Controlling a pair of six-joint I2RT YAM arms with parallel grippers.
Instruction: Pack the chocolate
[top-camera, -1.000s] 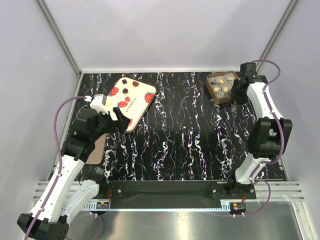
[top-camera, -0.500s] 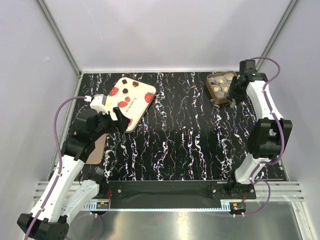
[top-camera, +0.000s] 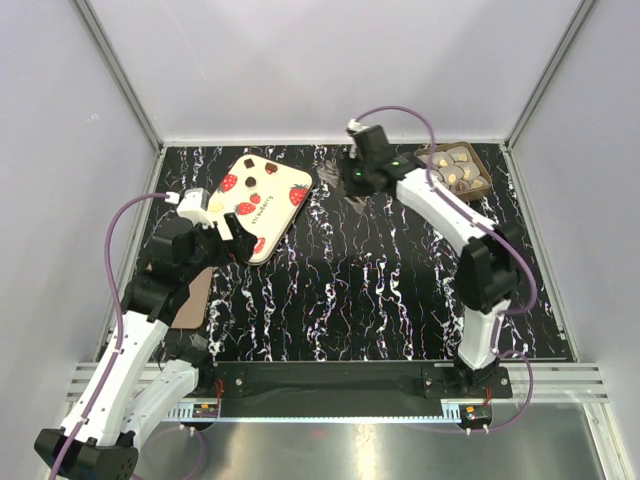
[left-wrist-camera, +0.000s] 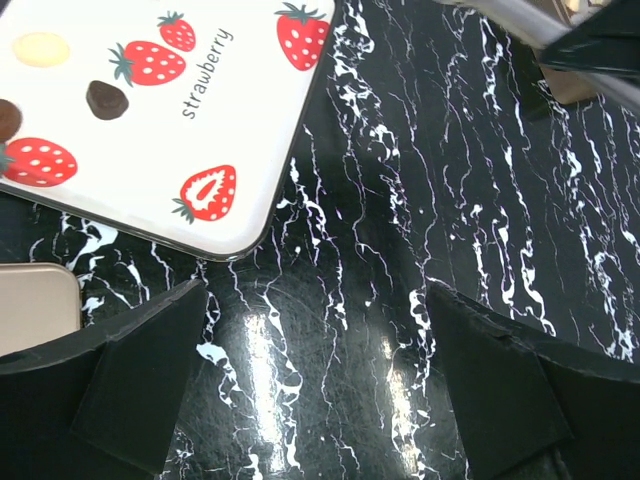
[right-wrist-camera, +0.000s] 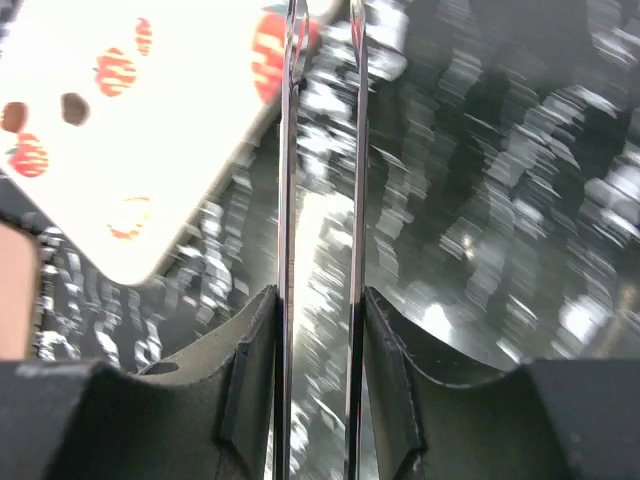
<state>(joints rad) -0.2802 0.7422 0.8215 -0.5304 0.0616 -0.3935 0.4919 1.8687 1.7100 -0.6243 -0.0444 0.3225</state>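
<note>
The chocolate (top-camera: 455, 170) lay in its brown tray (top-camera: 484, 186) at the far right corner of the table (top-camera: 380, 300). We noted that the right gripper (right-wrist-camera: 320, 315) had swung from beside that tray towards the strawberry lid (top-camera: 262, 195), now well apart from the chocolate. It was partly closed on thin metal tweezers (right-wrist-camera: 290, 200). We judged the lid came next. The left gripper (left-wrist-camera: 315, 300) hung wide open and empty.

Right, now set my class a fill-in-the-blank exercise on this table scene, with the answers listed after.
1. The cream lid is printed with red ___.
2. The tray of chocolates sits in the far ___ corner of the table.
3. The left gripper is wide ___.
4. The right gripper holds metal tweezers above the ___, white-veined table.
Answers: strawberries; right; open; black.
</note>
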